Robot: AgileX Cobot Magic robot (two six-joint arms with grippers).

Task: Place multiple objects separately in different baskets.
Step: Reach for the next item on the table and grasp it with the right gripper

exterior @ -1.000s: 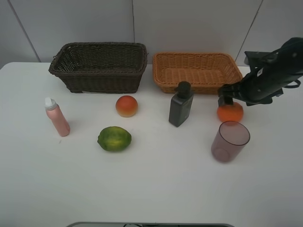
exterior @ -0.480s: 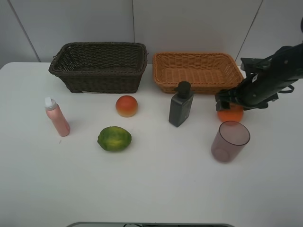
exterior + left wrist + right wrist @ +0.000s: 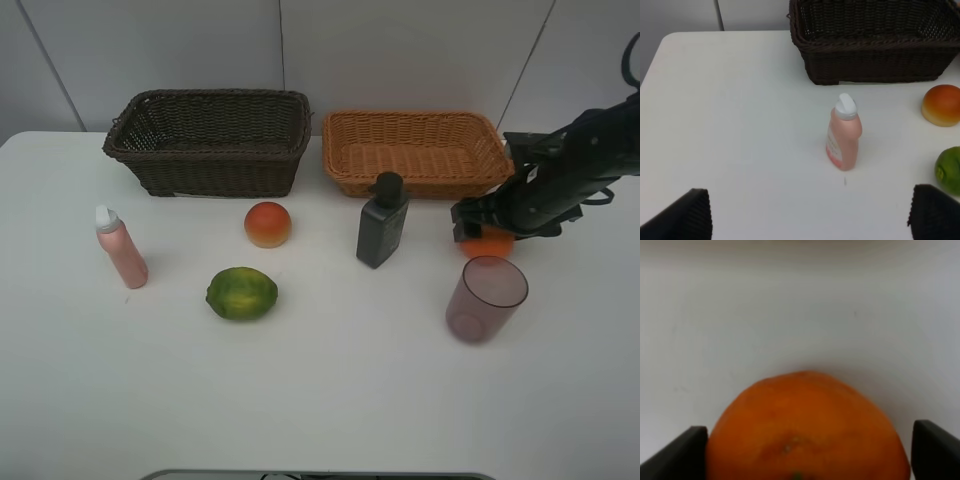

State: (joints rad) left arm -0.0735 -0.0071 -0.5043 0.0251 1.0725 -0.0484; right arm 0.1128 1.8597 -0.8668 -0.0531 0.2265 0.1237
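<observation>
both jaws wide open, gripping nothing; right ones straddle a round, dimpled mandarin (image 3: 805, 430).

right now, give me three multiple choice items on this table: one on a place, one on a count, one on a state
1. What stands in front of the light basket? A pink bottle, B pump bottle, C knife
2. How many fruits are on the table? A one, B five, C three
3. The right gripper is: A open around the orange, B shut on the cup, C shut, empty

1 B: the high view shows it just before that basket's front wall.
2 C: the orange, red fruit and green fruit.
3 A: the right wrist view shows a finger on each side of the orange.
</observation>
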